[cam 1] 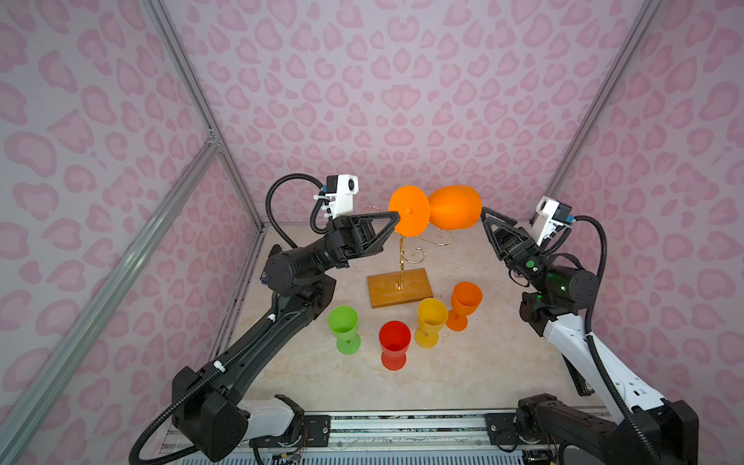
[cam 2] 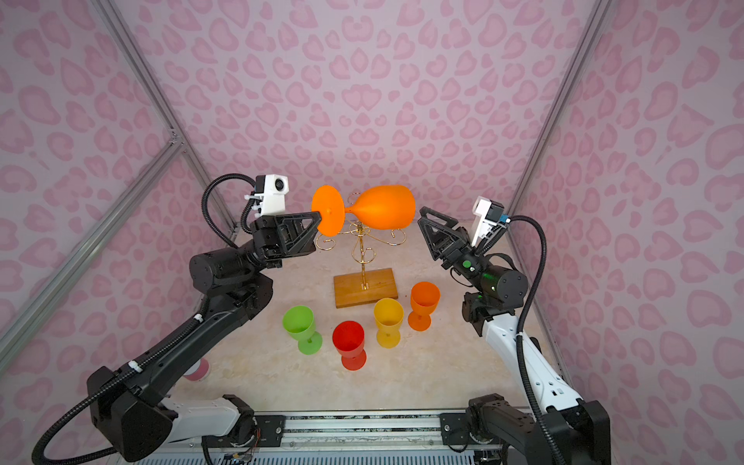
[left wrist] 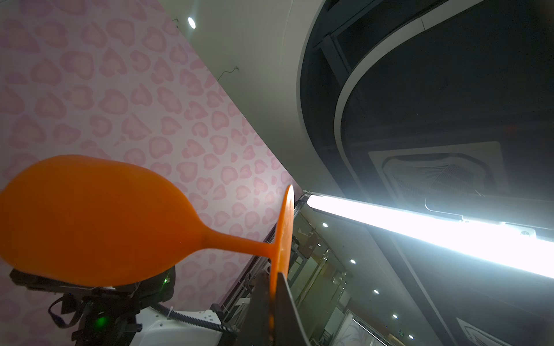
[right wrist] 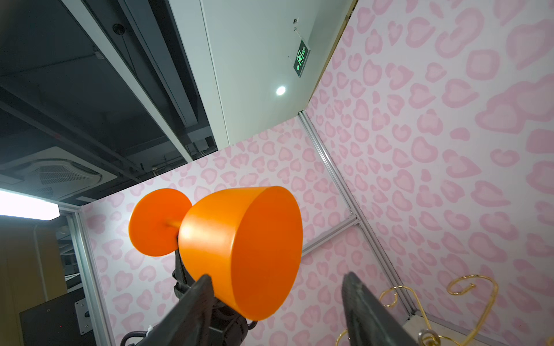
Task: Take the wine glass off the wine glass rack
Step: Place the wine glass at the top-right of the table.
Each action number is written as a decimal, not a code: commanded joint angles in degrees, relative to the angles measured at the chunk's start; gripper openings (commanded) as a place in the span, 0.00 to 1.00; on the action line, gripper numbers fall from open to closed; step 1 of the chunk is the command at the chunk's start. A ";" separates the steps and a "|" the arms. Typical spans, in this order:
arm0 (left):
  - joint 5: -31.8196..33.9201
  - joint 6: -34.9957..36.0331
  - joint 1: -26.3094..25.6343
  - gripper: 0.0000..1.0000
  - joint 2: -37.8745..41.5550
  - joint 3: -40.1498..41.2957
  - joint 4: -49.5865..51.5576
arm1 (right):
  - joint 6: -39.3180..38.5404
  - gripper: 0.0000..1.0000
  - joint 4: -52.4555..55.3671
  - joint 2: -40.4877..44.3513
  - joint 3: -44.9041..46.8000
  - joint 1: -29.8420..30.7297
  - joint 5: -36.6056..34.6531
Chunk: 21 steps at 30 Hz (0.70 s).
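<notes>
Down at the front, the mounting rail (cam 1: 402, 426) carries both arms. Up high, the left gripper (cam 1: 397, 218) is clamped tight on the foot's edge of the orange wine glass (cam 2: 382, 207), holding it sideways in the air above the gold wine glass rack (cam 2: 364, 257). The right gripper (right wrist: 277, 280) has its jaws well apart at the bowl's mouth, gripping nothing. No wire circles the stem in the left wrist view, so I'd say the lift-off is done; handing it to the right gripper comes next, before setting it down. A green goblet (cam 1: 343, 322), red goblet (cam 1: 394, 340), yellow goblet (cam 1: 431, 316) and orange goblet (cam 1: 466, 298) crowd the table (cam 1: 483, 374) before the rack; bare room lies front right, while the rack's curls sit close under the bowl
</notes>
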State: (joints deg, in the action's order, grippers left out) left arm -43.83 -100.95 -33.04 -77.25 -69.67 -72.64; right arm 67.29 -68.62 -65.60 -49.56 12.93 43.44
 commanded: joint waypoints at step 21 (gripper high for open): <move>5.43 -11.58 -1.68 0.03 -9.79 -0.55 -17.76 | 7.43 0.45 -20.68 -5.69 -1.70 2.56 6.42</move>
State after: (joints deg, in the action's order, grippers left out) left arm -39.31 -111.37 -34.63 -86.46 -69.67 -86.00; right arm 74.41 -85.45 -71.53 -50.85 15.16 47.66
